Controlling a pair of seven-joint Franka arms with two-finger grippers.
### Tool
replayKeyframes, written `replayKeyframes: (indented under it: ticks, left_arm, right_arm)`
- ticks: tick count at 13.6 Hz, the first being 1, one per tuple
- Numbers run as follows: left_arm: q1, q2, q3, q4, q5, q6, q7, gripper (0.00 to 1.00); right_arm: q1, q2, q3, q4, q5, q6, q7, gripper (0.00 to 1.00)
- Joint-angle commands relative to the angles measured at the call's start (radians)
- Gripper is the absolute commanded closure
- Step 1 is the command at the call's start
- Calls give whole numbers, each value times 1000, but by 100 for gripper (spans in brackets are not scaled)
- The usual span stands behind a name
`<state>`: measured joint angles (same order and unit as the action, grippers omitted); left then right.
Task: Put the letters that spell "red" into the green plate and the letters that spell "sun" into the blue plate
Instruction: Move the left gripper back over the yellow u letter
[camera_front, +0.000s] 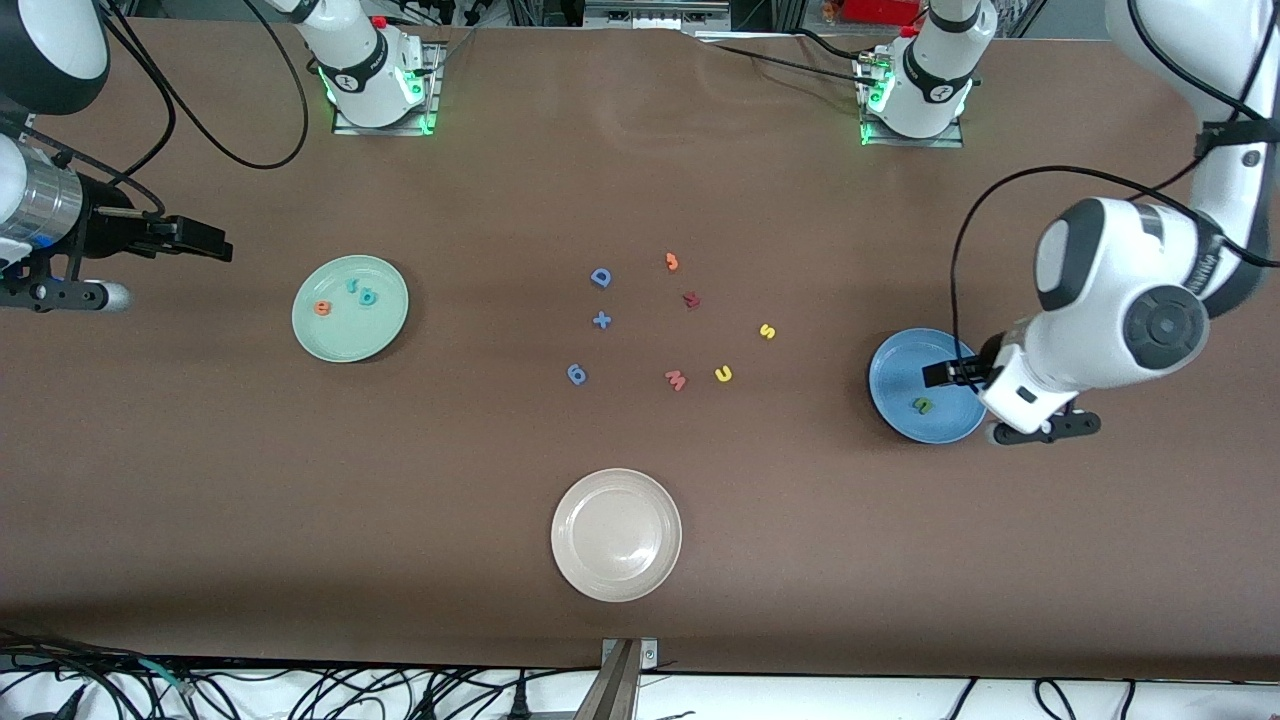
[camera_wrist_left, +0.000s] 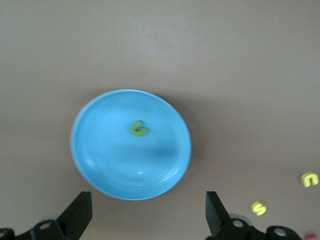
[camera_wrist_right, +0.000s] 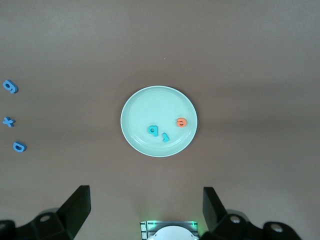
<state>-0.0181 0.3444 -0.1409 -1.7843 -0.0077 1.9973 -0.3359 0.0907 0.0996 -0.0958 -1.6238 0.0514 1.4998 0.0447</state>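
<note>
Both tools gape empty: left tool (camera_front: 945, 374) over the blue plate (camera_front: 895, 400), right tool (camera_front: 210, 240) waiting beside the green plate (camera_front: 345, 340), so the yellow "s" (camera_front: 767, 331) and "u" (camera_front: 724, 374) (light, soft, likely squashy foam) want a gentle edge pinch off the desk (camera_front: 640, 180).

You see a brown table top (camera_front: 500, 450) that looks soft and matt, like cloth. The blue plate (camera_wrist_left: 100, 165) is smooth and shiny. The green plate (camera_wrist_right: 135, 107) is smooth with a soft shine. The white plate (camera_front: 570, 560) looks shiny. The little letters look like matt foam.

Cream plate (camera_front: 616, 535), stray foam letters (camera_front: 601, 278)
</note>
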Motion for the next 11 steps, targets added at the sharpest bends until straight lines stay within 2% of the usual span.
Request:
replayKeyframes:
  ticks: [1, 3, 5, 7, 9, 11]
  left_arm:
    - [-54, -140, 11, -240, -44, 176, -110, 0]
    - [-86, -166, 11, -292, -46, 210, -195, 0]
    - [-134, -203, 9, -371, -63, 312, -302, 0]
    - [-183, -194, 7, -386, -75, 392, -437, 0]
    - [-203, -145, -31, -373, -72, 466, -559, 0]
    - [-253, -61, -39, -357, -61, 594, -714, 0]
  right_arm:
    - [0, -8, 4, -11, -10, 20, 15, 1]
    - [-2, -1, -1, -13, -13, 39, 15, 1]
    - [-3, 8, -4, -18, -13, 66, 15, 1]
    - [-8, 15, -5, -19, -15, 69, 17, 1]
    - [-12, 22, -7, -22, -25, 79, 17, 1]
    - [-13, 22, -10, -25, -25, 79, 17, 1]
